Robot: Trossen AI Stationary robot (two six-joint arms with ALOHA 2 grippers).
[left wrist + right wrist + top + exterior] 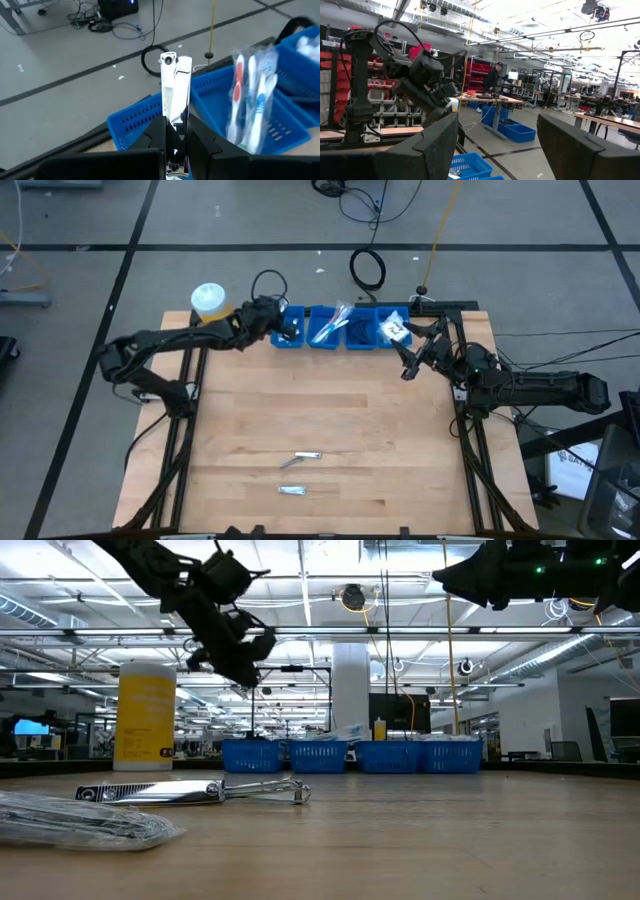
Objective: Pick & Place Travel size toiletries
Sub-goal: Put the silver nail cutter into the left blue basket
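A: Left gripper (176, 145)?
B: Fingers closed on a silver nail clipper (175, 85), held above the leftmost blue bin (288, 326).

A: Right gripper (407, 366)?
B: Raised by the rightmost bin (394, 330), fingers spread, nothing between them.

A: Bin contents?
B: Wrapped toothbrushes (250, 97) in the second bin (327, 328); a white packet (394, 329) in the rightmost.

A: Remaining on the table (330, 430)?
B: A second clipper (300, 459) and a clear-wrapped item (292, 490), near the front edge. A yellow jar (209, 301) stands at the back left corner.
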